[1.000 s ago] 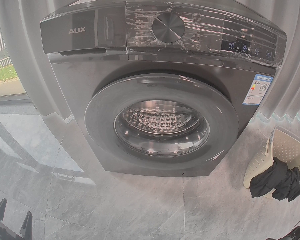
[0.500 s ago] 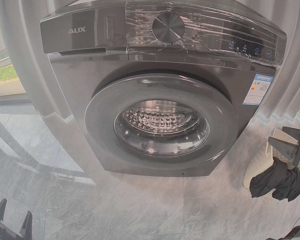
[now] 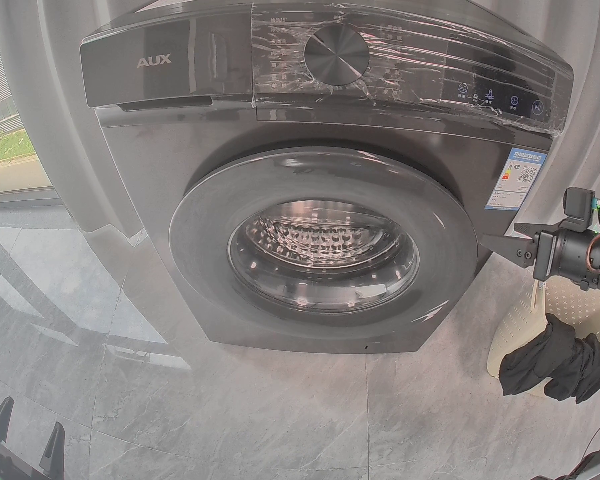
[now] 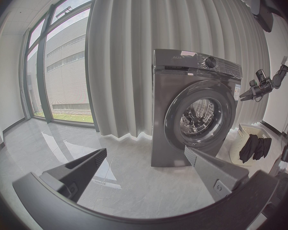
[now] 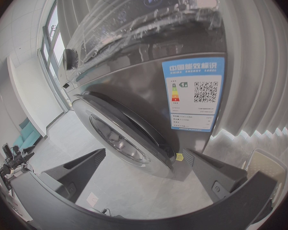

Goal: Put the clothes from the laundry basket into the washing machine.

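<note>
Door (image 3: 327, 175) of the washing machine (image 3: 200, 141) is shut, so I read the step in hand as opening it, not loading.

Clothes (image 3: 557, 365): black bundle draped over the front rim of the laundry basket (image 3: 513, 331), on the floor at 4 o'clock of the machine. Nothing in the drum as far as the glass shows.

Right gripper (image 3: 499, 232): jaws released, holding nothing. It hovers just off the door rim at 3 o'clock, higher than the basket, tips toward the machine. No contact yet.

Left gripper (image 3: 32, 413): jaws spread, empty, low at 7 o'clock, well apart from everything.

How I'd run it:
- The right wrist view shows a dark gap behind the door rim on its 3 o'clock side, by a small yellow sticker (image 5: 180, 157). That is likely the pull recess. Can't tell the latch type.
- Put one finger into that gap and the other on the front face. Clamp on the rim, not the glass.
- Pull along an arc about the 9 o'clock side, presumably the hinge. A straight pull would fight it.
- Swing wide enough to free the mouth, and keep the arm off the basket and clothes below.
- The rim looks slick, so slip is the main risk.
</note>
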Controlling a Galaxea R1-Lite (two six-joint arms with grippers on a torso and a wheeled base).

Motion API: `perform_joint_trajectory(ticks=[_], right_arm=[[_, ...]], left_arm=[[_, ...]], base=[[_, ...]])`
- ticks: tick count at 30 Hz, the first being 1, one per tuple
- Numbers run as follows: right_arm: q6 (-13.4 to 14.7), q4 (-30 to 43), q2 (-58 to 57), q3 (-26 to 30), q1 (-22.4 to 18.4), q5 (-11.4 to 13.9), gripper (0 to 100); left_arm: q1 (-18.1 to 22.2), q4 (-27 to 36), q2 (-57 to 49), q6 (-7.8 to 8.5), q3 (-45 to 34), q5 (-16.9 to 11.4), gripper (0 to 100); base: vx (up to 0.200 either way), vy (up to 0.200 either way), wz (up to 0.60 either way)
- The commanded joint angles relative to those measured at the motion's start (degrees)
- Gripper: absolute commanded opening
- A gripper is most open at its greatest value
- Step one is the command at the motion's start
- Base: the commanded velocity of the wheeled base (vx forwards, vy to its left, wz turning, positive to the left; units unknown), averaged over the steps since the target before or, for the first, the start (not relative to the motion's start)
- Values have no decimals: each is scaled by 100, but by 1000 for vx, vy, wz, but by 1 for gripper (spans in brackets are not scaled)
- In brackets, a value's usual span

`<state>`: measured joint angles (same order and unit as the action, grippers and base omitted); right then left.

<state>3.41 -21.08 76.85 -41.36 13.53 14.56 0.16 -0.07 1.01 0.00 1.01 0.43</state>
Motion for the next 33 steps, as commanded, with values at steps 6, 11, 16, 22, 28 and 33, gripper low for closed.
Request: perform_joint_trajectory(ticks=[6,11,16,22,28,33], right_arm=[[124,-160,638,-197,79,3,100],[151,-652,972,-170,132,-14,100],[406,-731,1060,-170,449,-216,100],[555,-1100,1262,-162,809,-410,100],[564,-1258,1324,-91,870,-524,100],[546,-1258,1148,128,870,-524,100]], left_arm=[[2,-1,-75,0,-101,1,100],[2,-1,-75,0,-101,1,100],[2,-1,-75,0,-101,1,100],[2,-1,-75,0,-101,1,100],[2,-1,-75,-9,-101,1,100],[2,-1,-75,0,-101,1,100]], base=[[0,0,0],[0,0,0],[0,0,0],[0,0,0],[0,0,0],[0,0,0]])
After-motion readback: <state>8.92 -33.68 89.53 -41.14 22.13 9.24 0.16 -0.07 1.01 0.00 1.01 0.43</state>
